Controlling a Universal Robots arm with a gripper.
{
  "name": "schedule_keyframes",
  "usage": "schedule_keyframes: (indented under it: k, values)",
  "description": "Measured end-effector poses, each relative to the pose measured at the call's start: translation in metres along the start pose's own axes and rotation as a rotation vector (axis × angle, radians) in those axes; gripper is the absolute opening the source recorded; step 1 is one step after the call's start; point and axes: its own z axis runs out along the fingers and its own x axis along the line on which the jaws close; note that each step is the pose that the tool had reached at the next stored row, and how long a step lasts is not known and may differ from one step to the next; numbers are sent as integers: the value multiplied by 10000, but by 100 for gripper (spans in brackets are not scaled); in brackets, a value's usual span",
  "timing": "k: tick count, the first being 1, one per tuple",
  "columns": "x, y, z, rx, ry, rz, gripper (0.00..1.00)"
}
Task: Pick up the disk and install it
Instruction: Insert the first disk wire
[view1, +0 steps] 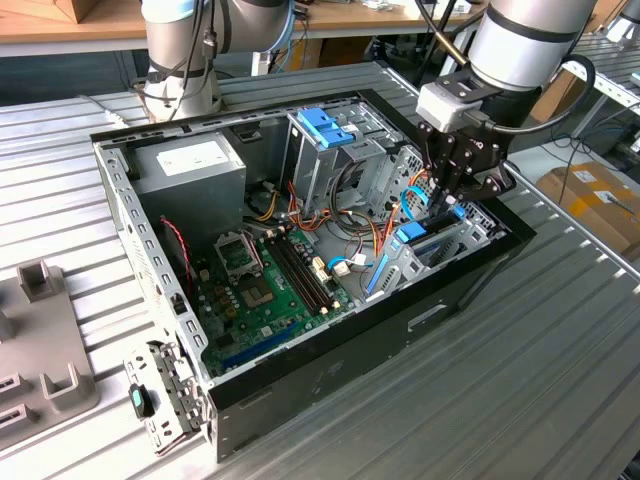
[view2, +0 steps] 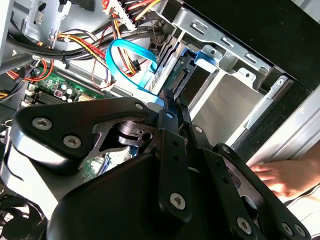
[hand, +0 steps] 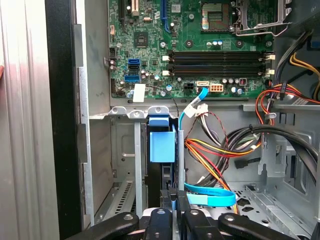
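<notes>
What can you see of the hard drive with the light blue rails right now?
The flat hard drive with light blue plastic rails stands on edge inside the grey sheet-metal drive bay toward the exterior view's right. In the first wrist view it shows edge-on: a light blue plastic piece against a dark body, bay walls close on both sides. Its label face is hidden. The black gripper sits at its near edge; whether it grips cannot be told.
</notes>
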Motion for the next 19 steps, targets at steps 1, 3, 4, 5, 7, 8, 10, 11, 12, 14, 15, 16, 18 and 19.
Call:
schedule_keyframes:
  k: [1, 3, 4, 5, 7, 8, 10, 11, 12, 14, 15, 16, 18, 19]
  values:
    - [0, 1, 6, 4, -1, -4, 16]
    - [0, 2, 17, 24, -2, -54, 16]
    - [0, 4, 21, 34, -4, -84, 16]
    - [-1, 6, 24, 40, -6, -94, 16]
    - [-1, 8, 32, 52, -8, -124, 16]
    - [-1, 9, 32, 52, -9, -133, 16]
    - [-1, 9, 33, 53, -10, -144, 16]
    - [-1, 9, 33, 53, -12, -154, 16]
    - [-1, 9, 33, 53, -12, -155, 16]
    - [-1, 9, 33, 53, -12, -155, 16]
    - [-1, 9, 33, 53, -12, -155, 16]
    - [-1, 9, 33, 54, -12, -158, 16]
    - [-1, 9, 33, 53, -12, -163, 16]
    - [-1, 9, 33, 53, -13, -164, 16]
